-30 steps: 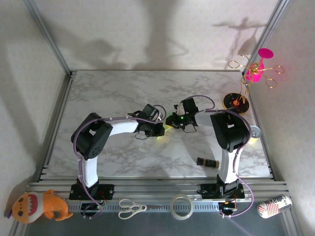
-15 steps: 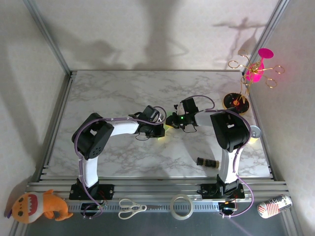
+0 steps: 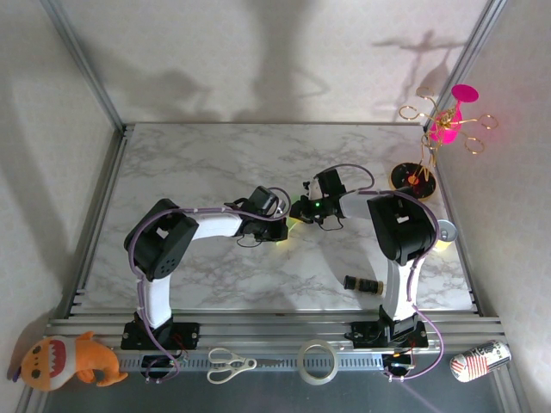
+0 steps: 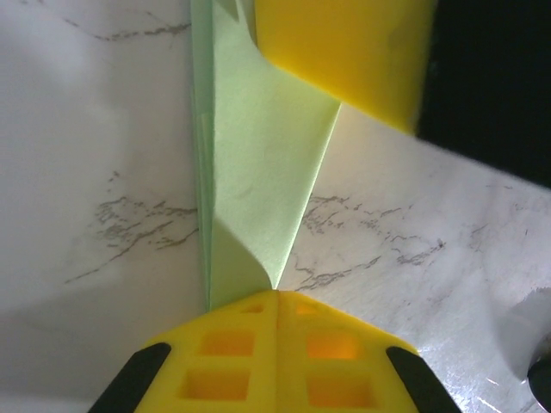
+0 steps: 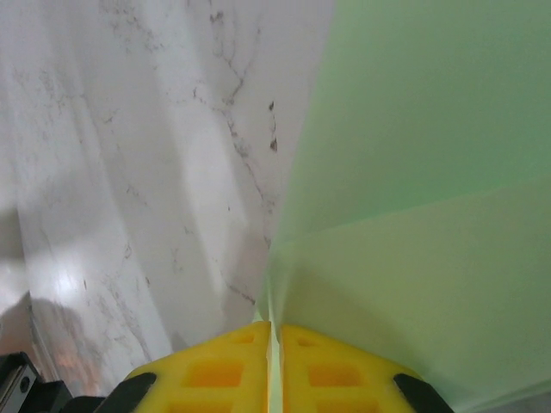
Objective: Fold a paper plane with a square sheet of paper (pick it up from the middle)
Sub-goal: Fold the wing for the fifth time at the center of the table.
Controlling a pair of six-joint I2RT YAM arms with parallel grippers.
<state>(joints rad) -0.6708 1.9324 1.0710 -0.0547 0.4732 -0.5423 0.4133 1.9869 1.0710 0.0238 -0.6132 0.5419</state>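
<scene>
Your folded green paper (image 4: pixel 258 163) sits right at the nose of the left gripper (image 4: pixel 275 297). The narrow band runs straight out ahead of those fingertips, long axis in line with the gripper. Its layered edges are stacked along the gripper's left, and a looser flap opens to the gripper's right. The left gripper is clenched, with the near tip of the paper nipped between its yellow pads. The right gripper (image 5: pixel 274 331) is slightly open: a thin green edge sits in the gap between its pads, and the sheet spreads away ahead and to its right. From the left wrist you can see its yellow finger (image 4: pixel 344 43) on the far end of the band, dead ahead. So the paper spans the two grippers, and neither arm is nearer than the other. It's low at the marble table (image 4: pixel 95 129); whether it's touching, I can't tell. My read is that your next crease follows that line between the tips, and pulling the ends apart risks a tear.
</scene>
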